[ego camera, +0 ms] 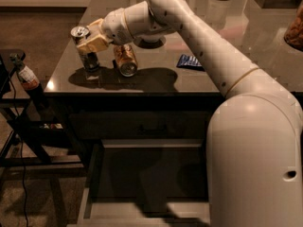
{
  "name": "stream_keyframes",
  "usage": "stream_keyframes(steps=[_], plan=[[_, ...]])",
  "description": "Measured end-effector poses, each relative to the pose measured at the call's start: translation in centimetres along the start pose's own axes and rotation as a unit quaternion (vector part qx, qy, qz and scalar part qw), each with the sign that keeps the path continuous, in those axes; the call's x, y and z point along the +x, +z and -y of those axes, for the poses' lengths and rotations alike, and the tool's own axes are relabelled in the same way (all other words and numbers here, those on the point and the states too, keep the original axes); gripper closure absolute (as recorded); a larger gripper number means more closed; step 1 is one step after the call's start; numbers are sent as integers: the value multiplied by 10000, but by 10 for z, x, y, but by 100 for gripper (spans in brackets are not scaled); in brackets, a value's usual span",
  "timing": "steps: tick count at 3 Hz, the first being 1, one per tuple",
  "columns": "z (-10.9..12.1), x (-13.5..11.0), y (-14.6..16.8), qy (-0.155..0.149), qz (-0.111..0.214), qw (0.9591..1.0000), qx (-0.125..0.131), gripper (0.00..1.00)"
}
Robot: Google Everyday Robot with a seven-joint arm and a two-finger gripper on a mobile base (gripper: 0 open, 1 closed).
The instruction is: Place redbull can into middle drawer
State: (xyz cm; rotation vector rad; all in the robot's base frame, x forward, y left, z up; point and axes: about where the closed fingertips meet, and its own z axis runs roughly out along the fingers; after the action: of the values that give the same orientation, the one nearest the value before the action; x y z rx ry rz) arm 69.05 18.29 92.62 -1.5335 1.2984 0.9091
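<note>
The redbull can (88, 60) stands upright near the left front corner of the dark countertop, its silver top showing. My gripper (93, 42) reaches in from the right and is shut on the can's upper part, with one tan finger (94, 43) across its front. The can's base still rests on the counter. The middle drawer (142, 174) is pulled open below the counter, with a dark floor and a lighter front edge at the bottom of the view.
A shorter tan-gold can (125, 59) lies on its side just right of the redbull can. A blue packet (190, 61) lies further right. A closed drawer front (151, 126) sits above the open drawer. A black stand with a bottle (26, 77) is at the left.
</note>
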Motion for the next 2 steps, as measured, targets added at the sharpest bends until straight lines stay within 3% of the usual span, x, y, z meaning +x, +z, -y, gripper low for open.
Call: stream_keyframes(steps=[1, 2], plan=[[0, 0, 0, -1, 0, 10000, 0, 100], [-9, -7, -3, -74, 1, 10000, 32, 100]])
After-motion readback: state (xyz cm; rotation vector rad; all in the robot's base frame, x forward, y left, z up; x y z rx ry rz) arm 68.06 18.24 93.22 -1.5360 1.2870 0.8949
